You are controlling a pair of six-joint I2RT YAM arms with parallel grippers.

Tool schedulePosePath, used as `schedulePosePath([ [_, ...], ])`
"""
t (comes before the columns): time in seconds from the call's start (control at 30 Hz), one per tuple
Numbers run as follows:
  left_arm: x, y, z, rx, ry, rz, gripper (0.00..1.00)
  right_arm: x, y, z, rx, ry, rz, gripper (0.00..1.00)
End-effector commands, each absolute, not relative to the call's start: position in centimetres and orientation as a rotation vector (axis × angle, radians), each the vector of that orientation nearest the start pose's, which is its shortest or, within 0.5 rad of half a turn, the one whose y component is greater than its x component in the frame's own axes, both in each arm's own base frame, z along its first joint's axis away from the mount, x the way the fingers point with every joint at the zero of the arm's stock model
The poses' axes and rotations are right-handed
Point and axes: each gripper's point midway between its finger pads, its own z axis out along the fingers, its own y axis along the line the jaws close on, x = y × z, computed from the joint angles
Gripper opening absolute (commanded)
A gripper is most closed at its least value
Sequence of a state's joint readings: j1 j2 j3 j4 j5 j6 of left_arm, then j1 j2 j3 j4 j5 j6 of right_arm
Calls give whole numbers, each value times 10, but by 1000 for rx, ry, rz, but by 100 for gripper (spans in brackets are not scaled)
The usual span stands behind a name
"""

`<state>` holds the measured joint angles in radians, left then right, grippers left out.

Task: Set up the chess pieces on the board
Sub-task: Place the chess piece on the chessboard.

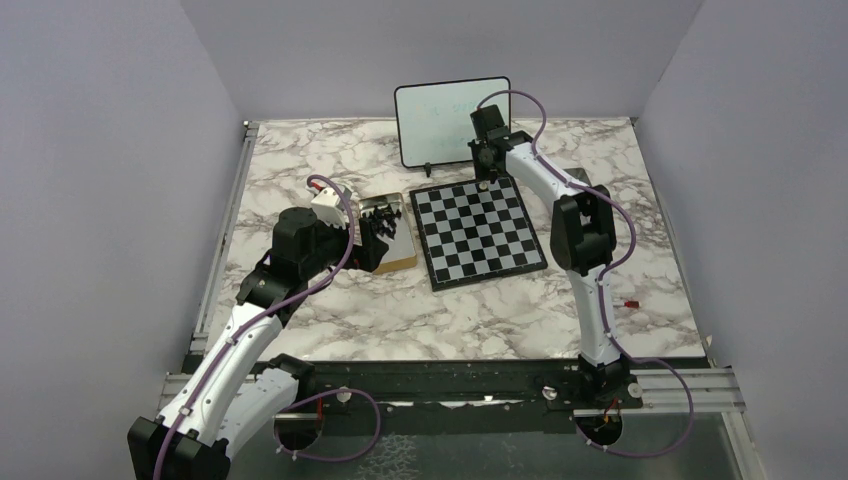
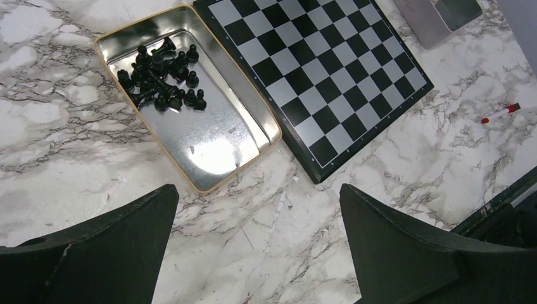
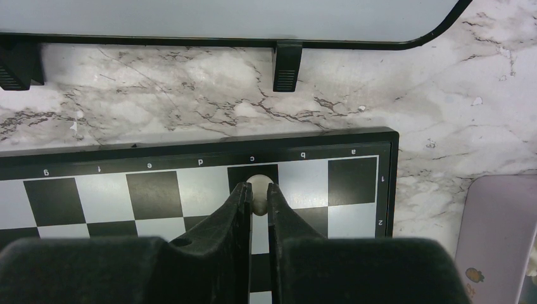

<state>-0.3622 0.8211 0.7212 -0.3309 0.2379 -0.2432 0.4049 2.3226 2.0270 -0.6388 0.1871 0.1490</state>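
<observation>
Black-and-grey chequered board [image 1: 478,231] on white, grey-veined marble table [image 1: 400,310].

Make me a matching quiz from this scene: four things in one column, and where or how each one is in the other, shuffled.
Things:
1. left pincer
2. right pincer
3. black chess pieces
4. red pen

States:
A. lying on the table, beside the board
B. heaped in the metal tin
C. open, holding nothing
D. shut on a pale chess piece in the board's edge row

Pairs: 1-C, 2-D, 3-B, 4-A
</observation>
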Motion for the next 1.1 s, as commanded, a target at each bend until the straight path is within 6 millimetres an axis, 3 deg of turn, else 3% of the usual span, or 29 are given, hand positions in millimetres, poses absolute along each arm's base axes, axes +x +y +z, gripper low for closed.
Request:
schedulePosePath([
  [0.0,256,-151,204,280,2007,-613,99,521,202,53,-249,2520,28,16],
  [0.43,256,-151,204,279,2007,-612,99,522,203,52,-245,2524,35,30],
  [1.07,256,-150,205,279,2006,-612,99,520,205,43,-260,2544,43,39],
])
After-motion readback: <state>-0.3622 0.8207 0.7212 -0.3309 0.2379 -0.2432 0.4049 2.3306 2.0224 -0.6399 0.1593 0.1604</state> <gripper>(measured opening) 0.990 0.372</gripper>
